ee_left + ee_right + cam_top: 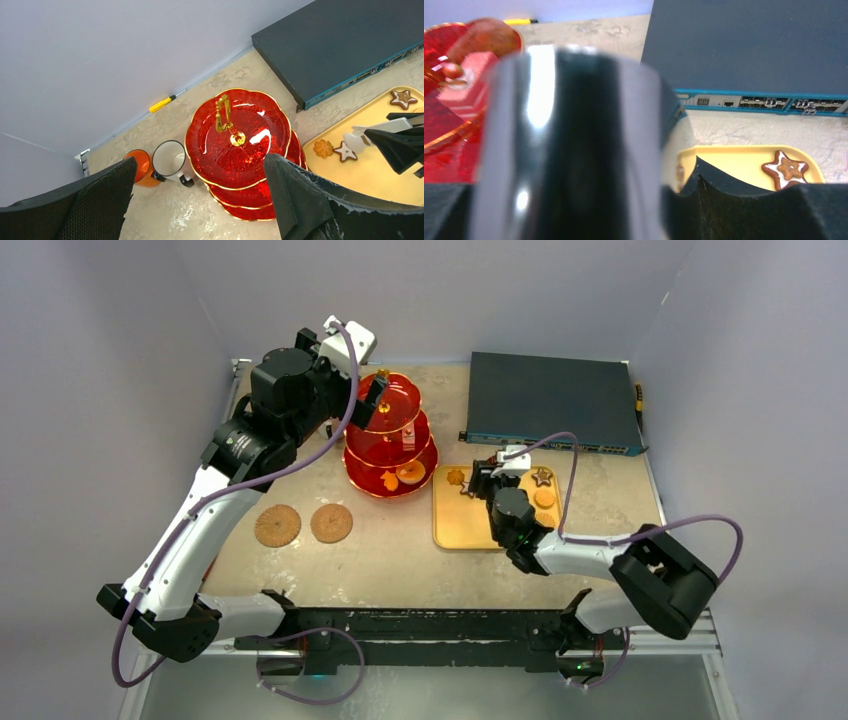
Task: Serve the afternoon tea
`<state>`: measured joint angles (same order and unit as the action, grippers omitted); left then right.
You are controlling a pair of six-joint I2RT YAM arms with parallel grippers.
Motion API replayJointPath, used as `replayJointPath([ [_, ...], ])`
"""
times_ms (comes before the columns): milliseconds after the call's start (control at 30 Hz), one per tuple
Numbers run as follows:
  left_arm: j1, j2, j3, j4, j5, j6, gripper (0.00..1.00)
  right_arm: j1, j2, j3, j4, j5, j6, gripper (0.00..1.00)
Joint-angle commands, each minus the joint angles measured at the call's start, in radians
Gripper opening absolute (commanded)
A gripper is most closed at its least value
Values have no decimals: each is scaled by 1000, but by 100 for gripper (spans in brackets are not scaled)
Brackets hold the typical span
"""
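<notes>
The red three-tier stand [392,445] with its gold handle [223,113] stands at the back middle; small pastries lie on its bottom tier [409,474]. My left gripper [374,400] hovers above the top tier [240,145], open and empty. The orange mug [139,168] and the white mug [169,159] stand side by side left of the stand. My right gripper [479,483] is over the yellow tray [458,525], shut on a shiny silver tool [574,150] that fills its view. The tool's tip [356,139] is at a white star cookie [345,152], beside a flower cookie [323,148].
The dark electronics box [550,400] lies at the back right. Two round cork coasters [277,526] [331,523] lie left of the tray. A brown star cookie [542,477] and a round one [544,498] sit on the tray. A yellow screwdriver [162,104] lies by the back wall.
</notes>
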<state>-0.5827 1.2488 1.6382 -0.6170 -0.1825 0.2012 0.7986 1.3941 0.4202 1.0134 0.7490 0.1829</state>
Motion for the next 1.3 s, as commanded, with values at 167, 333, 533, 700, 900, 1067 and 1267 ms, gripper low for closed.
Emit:
replayJointPath([
  [167,4,-19,34,22,12,-10,98,11,-122,74,-105,-2,2,49],
  [333,4,-22,31,21,12,-10,98,13,-76,40,-79,-16,20,53],
  [533,4,-25,33,17,11,-8,98,18,12,30,12,-19,-34,56],
  [700,5,-25,35,16,11,-6,98,22,57,39,34,-11,-57,63],
  [900,4,-23,35,17,12,-5,98,35,95,26,59,-15,-57,65],
  [1067,4,-23,37,14,11,-3,98,38,120,19,83,-20,-70,66],
  [1267,4,-22,44,11,13,-4,98,50,128,1,90,-24,-66,67],
])
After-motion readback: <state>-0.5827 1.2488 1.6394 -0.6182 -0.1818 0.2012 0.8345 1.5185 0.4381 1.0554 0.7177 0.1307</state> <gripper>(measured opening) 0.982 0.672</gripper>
